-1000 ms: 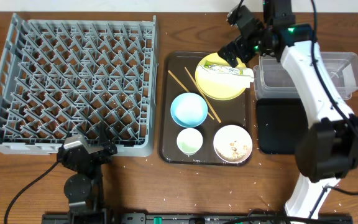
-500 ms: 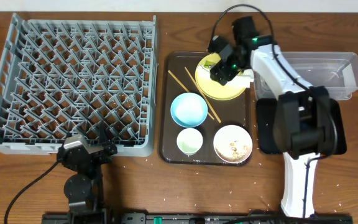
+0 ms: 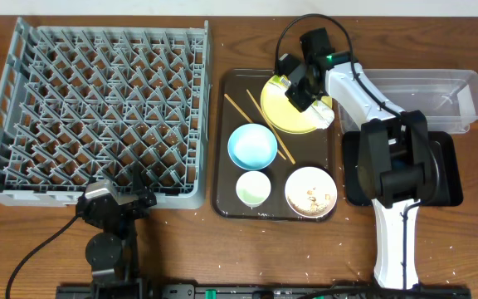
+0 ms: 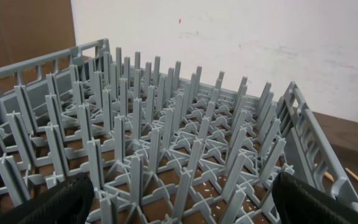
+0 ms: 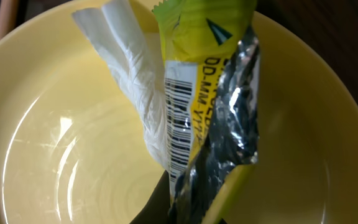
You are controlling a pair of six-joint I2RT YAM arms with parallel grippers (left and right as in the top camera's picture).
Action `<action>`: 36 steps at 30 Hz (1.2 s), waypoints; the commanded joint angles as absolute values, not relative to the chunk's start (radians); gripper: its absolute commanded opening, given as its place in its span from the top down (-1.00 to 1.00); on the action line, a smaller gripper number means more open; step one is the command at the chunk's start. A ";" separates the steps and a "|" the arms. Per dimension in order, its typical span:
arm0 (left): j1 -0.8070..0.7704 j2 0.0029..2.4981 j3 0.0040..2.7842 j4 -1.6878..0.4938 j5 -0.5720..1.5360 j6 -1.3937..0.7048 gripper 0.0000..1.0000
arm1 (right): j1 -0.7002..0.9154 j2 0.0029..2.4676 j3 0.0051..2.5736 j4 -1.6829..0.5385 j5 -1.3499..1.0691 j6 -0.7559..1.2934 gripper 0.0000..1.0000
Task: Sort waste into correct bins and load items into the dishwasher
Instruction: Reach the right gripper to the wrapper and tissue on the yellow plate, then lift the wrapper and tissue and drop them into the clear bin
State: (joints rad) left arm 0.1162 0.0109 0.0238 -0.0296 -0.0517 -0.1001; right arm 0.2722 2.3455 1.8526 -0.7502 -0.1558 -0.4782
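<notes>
The right claw (image 3: 299, 83) is down on the yellow plate (image 3: 285, 116), right at the crumpled wrapper (image 5: 197, 93). In the wrist view the wrapper fills the middle of the picture, with its white, yellow and silvery folds and a barcode standing up off the plate and a dark shape under its lower end. The jaws have closed on the wrapper. From the claw, the right arm (image 3: 351, 83) runs as a white link to the right and toward the near edge, bends at a dark elbow over the black tray (image 3: 355, 187), and drops to its base at the front of the table (image 3: 239, 249). The plate sits in the far right corner of a brown tray (image 3: 232, 199). Also on this tray are the chopsticks (image 3: 241, 110) lying slantwise left of the plate, a blue bowl (image 3: 251, 145), a cup (image 3: 253, 188), and a white bowl (image 3: 310, 191) holding pale scraps (image 3: 312, 197). The clear tub (image 3: 438, 91) stands just behind the black tray, right of the brown one. The left claw (image 4: 188, 202) is folded low at the near edge of the dish rack (image 3: 98, 108), its dark fingertips (image 4: 61, 199) spread wide with nothing between them.
</notes>
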 commanded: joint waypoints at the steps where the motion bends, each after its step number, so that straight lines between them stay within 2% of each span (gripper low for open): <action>1: 0.119 0.005 0.004 -0.068 -0.061 -0.089 -0.86 | 0.276 2.303 1.897 -0.759 -0.135 -0.300 0.98; 4: 0.119 0.005 0.004 -0.068 -0.061 -0.089 -0.86 | 0.259 2.209 1.918 -0.748 -0.127 -0.141 0.98; 7: 0.119 0.005 0.004 -0.068 -0.061 -0.089 -0.86 | 0.217 2.083 1.919 -0.711 -0.010 0.121 0.97; 10: 0.119 0.005 0.004 -0.068 -0.061 -0.089 -0.86 | 0.160 2.005 1.919 -0.697 0.258 0.544 0.97; 13: 0.119 0.005 0.004 -0.068 -0.061 -0.089 -0.86 | 0.094 1.992 1.919 -0.807 0.450 0.989 0.97; 15: 0.119 0.005 0.004 -0.068 -0.061 -0.089 -0.86 | 0.062 2.001 1.916 -0.865 0.477 1.116 0.97; 22: 0.119 0.005 0.004 -0.068 -0.061 -0.090 -0.86 | -0.024 2.060 1.914 -0.987 0.463 1.352 0.97; 31: 0.119 0.005 0.004 -0.068 -0.061 -0.089 -0.86 | -0.040 2.120 1.914 -1.040 0.459 1.400 0.94; 32: 0.119 0.005 0.004 -0.068 -0.061 -0.089 -0.86 | -0.040 2.120 1.914 -1.040 0.459 1.400 0.69; 34: 0.119 0.005 0.004 -0.068 -0.061 -0.089 -0.86 | -0.040 2.120 1.915 -1.036 0.459 1.399 0.04; 35: 0.119 0.005 0.004 -0.068 -0.061 -0.089 -0.86 | -0.040 2.120 1.915 -1.035 0.459 1.398 -0.18; 36: 0.119 0.005 0.004 -0.068 -0.061 -0.089 -0.86 | -0.040 2.119 1.915 -1.033 0.459 1.398 -0.50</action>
State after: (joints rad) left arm 0.1162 0.0109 0.0238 -0.0296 -0.0513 -0.1001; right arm -0.0391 2.1059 1.9175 -1.0340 0.4282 1.3724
